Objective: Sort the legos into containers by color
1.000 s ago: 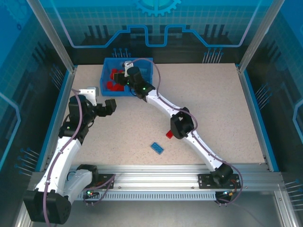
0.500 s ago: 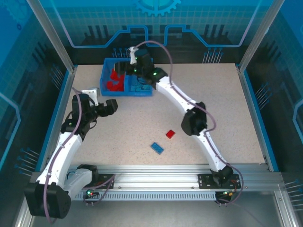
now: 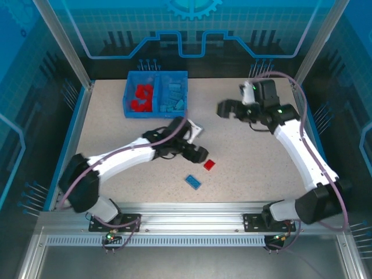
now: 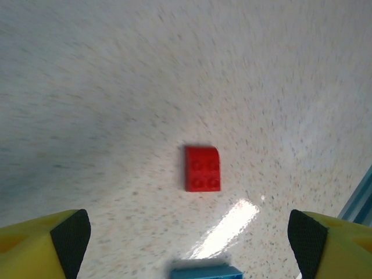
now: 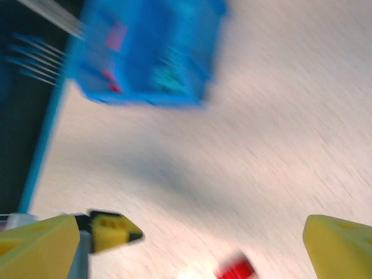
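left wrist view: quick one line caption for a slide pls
Open left gripper poised above a red lego on the speckled table, a blue lego at the frame's bottom edge.

No writing, numbers or brand marks that I can read anywhere. One sign-like mark: a gear emblem (image 3: pixel 192 7) printed on the blue back panel (image 3: pixel 192 35), carrying no lettering.
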